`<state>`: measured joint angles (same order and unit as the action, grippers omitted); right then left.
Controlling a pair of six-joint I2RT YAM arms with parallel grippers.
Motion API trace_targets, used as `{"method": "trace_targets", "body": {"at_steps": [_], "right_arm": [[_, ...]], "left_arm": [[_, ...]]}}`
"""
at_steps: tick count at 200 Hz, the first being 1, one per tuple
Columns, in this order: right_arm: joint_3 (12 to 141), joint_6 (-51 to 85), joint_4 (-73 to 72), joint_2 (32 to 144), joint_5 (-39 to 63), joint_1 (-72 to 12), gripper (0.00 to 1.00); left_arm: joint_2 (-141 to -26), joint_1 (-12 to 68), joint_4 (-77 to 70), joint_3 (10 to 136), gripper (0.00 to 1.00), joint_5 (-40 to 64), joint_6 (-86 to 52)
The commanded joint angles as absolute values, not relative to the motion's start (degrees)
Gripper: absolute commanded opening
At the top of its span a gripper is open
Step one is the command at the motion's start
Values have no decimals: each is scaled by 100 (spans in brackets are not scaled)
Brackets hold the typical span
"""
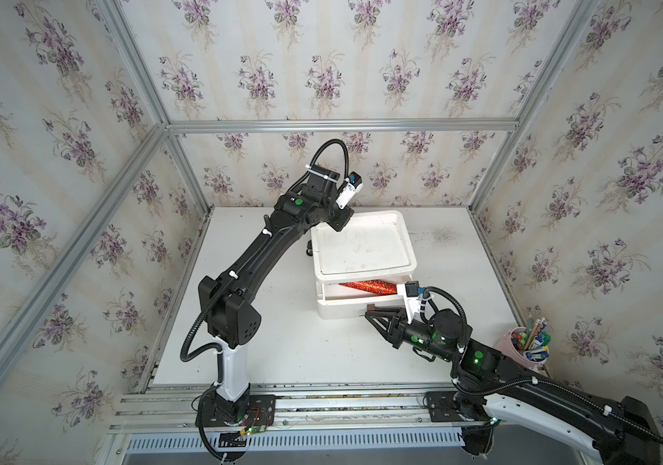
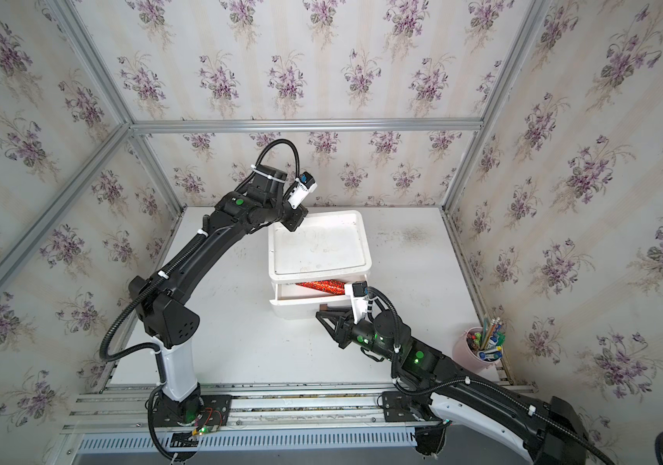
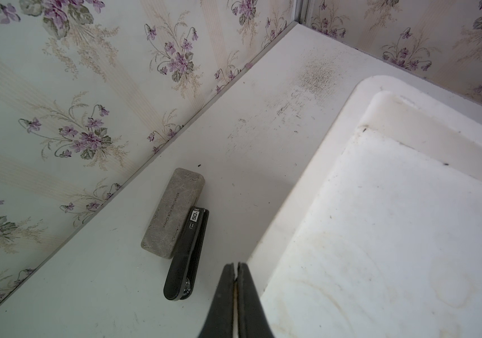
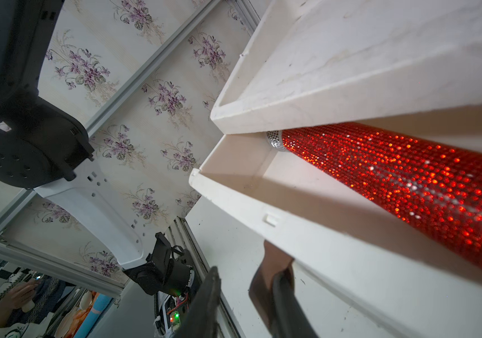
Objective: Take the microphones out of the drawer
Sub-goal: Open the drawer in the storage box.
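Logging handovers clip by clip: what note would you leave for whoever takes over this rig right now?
Left gripper: jaws shut, empty, at the back left corner of the drawer unit.
Right gripper: jaws slightly apart, holding nothing, at the front panel of the drawer.
Microphone: red and glittery, lying inside the drawer, not gripped.
Done: the drawer is partly open.
Left: perhaps open it wider, then reach in, grip the microphone and lift it out onto the table.
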<state>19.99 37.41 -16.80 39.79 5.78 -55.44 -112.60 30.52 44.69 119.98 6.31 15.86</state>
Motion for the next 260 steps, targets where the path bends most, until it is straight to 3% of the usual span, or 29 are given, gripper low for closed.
{"method": "trace_targets", "body": {"at_steps": [1,29,85,126,149,173,190,203,260], "right_arm": [[1989,3874,-1985,4005,708,-5537,17],[1978,3934,-2053,4128,827,-5537,0],[1851,4028,-2048,3993,811,-5537,0],[1812,4047,-1951,3920,747,-5533,0],[1826,4028,-1917,3911,751,-5518,0],[1863,3999,-1896,3911,786,-5496,0],[1906,3960,-1864,3920,877,-5481,0],[1925,3933,-1812,3937,968,-5484,0],[1769,4017,-1722,3849,1316,-5478,0]], "left_arm": [[-11426,3085,6211,11893,8,785,1581],[-11453,3094,6211,11889,8,806,1577],[-11365,3087,6219,11821,9,793,1639],[-11058,3081,6225,11635,51,862,1849],[-10890,3067,6223,11462,60,863,2012],[-10937,3040,6240,11426,56,969,2065],[-11056,3031,6249,11495,38,887,2024],[-11164,3014,6267,11565,30,840,2014],[-11379,2965,6276,11779,12,546,1959]]}}
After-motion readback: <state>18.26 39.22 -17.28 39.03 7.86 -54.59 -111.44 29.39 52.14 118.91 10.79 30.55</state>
